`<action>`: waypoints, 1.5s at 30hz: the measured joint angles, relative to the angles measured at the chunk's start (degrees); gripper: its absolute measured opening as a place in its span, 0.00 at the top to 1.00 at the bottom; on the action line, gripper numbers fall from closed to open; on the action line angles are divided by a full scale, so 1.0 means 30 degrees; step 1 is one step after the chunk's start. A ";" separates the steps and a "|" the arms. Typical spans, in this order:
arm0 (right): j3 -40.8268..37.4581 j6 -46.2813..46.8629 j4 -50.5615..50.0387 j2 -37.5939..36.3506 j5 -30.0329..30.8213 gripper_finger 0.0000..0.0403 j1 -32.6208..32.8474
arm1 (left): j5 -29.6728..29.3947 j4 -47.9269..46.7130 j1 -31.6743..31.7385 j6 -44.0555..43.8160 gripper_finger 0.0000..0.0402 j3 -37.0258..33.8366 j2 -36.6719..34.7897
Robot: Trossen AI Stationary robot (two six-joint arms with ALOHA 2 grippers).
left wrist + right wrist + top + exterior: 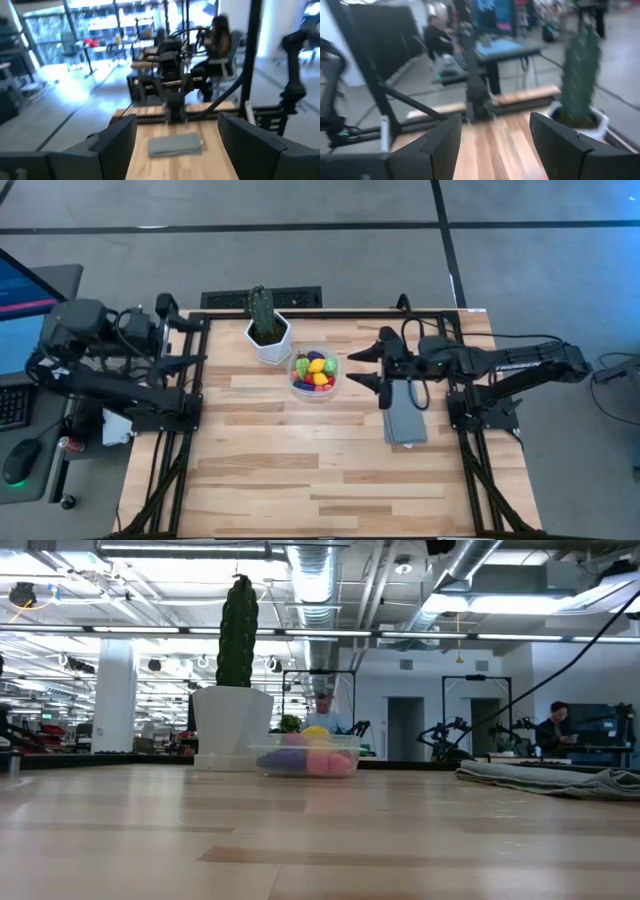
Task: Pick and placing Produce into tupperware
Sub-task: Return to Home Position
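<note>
Nearby, cactus pot (272,342) & cloth (405,420) flank tupperware (315,397).

Clear round tupperware (314,376) upright mid-table, heaped with colourful toy produce (316,370) (red, yellow, green, purple)

W/ produce (317,370) in tupperware (314,396), plant pot (275,352) sits just behind-left & cloth (405,420) to its right, apart.
</note>
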 joint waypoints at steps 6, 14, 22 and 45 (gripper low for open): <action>0.0000 -0.0409 0.1385 0.0000 -0.1617 0.35 -0.0656 | 0.0943 0.4144 0.0000 -0.0510 0.32 -0.5536 -0.4008; -0.0308 -0.0225 0.2792 0.0007 -0.2202 0.35 -0.0900 | 0.0925 0.8344 0.0000 -0.1670 0.32 -1.1656 -0.8474; -0.0911 -0.0345 0.4584 0.0007 -0.2313 0.35 -0.0914 | 0.0732 1.1236 0.0000 -0.2672 0.32 -1.6154 -1.2369; -0.0911 -0.0032 0.4791 0.0022 -0.2611 0.35 -0.0914 | 0.0367 1.9640 0.0007 -0.2746 0.32 -2.2626 -1.3993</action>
